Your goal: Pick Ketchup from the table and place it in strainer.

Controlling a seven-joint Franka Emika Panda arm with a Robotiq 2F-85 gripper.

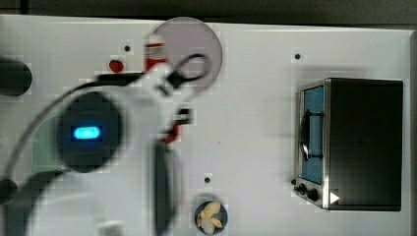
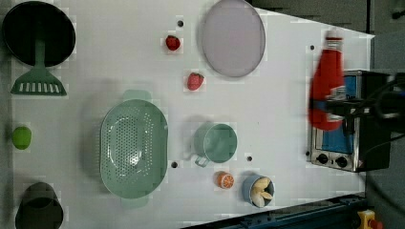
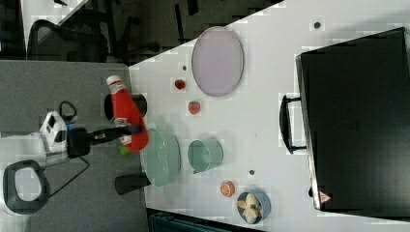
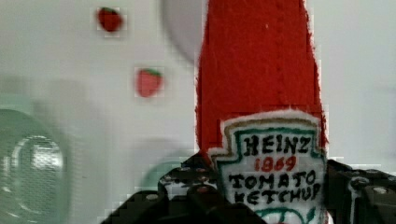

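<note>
I have the gripper [image 3: 126, 133] pinching the Ketchup [image 3: 126, 112] at its label, lifted beside the mint strainer [image 3: 162, 157] rim.

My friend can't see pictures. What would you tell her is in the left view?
A red ketchup bottle with a white cap is held up in the air by the robot's black fingers, in front of a small oven. On the white table lie a mint-green strainer, a green cup, two strawberries and a grey plate.
</note>
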